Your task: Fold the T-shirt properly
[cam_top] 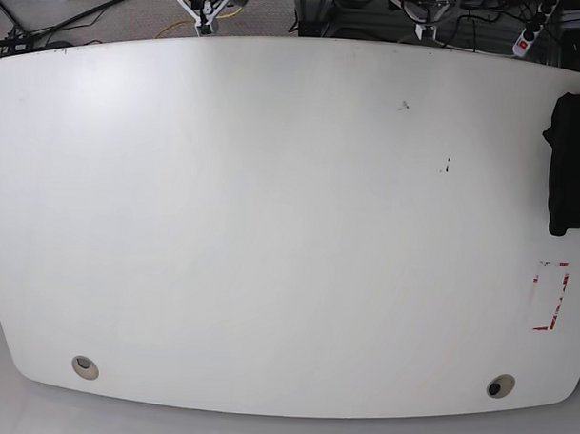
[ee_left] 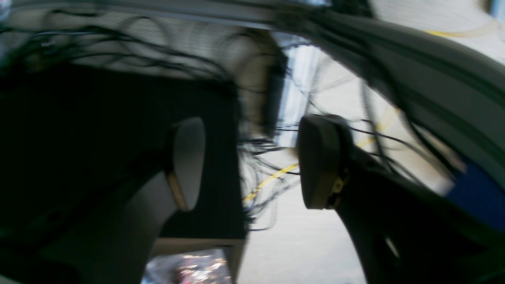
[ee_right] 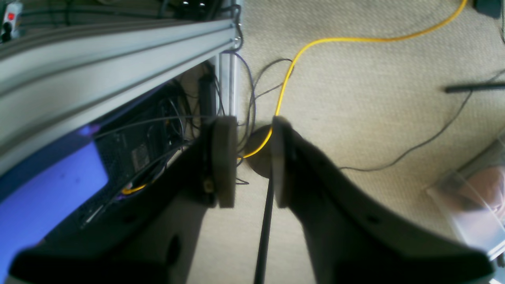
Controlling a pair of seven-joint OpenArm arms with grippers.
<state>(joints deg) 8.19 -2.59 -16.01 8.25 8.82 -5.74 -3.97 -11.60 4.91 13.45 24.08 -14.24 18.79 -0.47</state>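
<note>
While both my arms sit off the bench [cam_top: 271, 226], the T-shirt [cam_top: 570, 165] lies folded at its right edge in the base view, partly cut off by the frame. My left claw [ee_left: 252, 161] is half open, empty, view blurred. My right claw [ee_right: 252, 161] hangs over carpet [ee_right: 375, 118] with a narrow gap between its pads, gripping nothing; a yellow cable [ee_right: 315, 43] runs behind.

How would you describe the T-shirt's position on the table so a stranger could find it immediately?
Start at the wide white table and follow it to its right edge in the base view. The T-shirt lies there, partly cut off, above a red-marked rectangle. It is the only black fabric.
</note>
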